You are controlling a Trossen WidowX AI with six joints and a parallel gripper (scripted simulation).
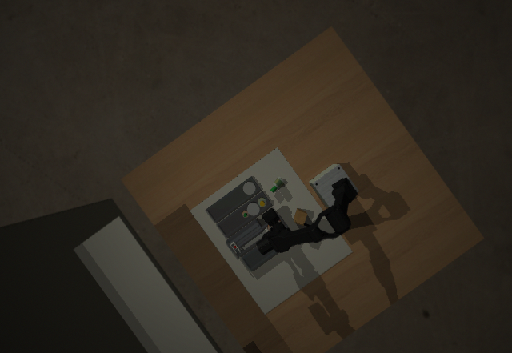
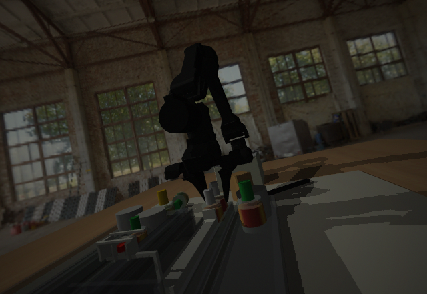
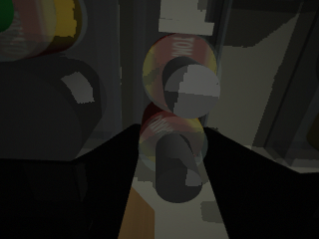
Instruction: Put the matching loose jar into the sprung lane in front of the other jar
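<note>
My gripper [image 3: 170, 132] [image 2: 215, 201] is shut on a jar with a grey cap [image 3: 178, 179] [image 2: 213, 188] and a red and yellow label. It holds it at the front end of the sprung lane [image 1: 248, 235]. The matching lane jar [image 3: 154, 67] [image 2: 208, 197] stands directly behind it, its back at the white pusher plate [image 3: 186, 25] [image 2: 208, 215]. The two jars look touching or nearly so in the wrist view. The held jar's base and the front stop are hidden, so I cannot tell whether it stands on the lane floor.
A green-capped jar [image 2: 252, 215] [image 3: 30, 30] and a grey cylinder [image 3: 40, 115] stand in one neighbouring lane. A yellow-capped jar [image 1: 262, 202] and grey cylinders [image 1: 253, 209] [image 1: 249, 187] stand in the lanes opposite. A green-capped jar [image 1: 278, 184] lies on the mat; a tan block [image 1: 300, 217] is near the gripper.
</note>
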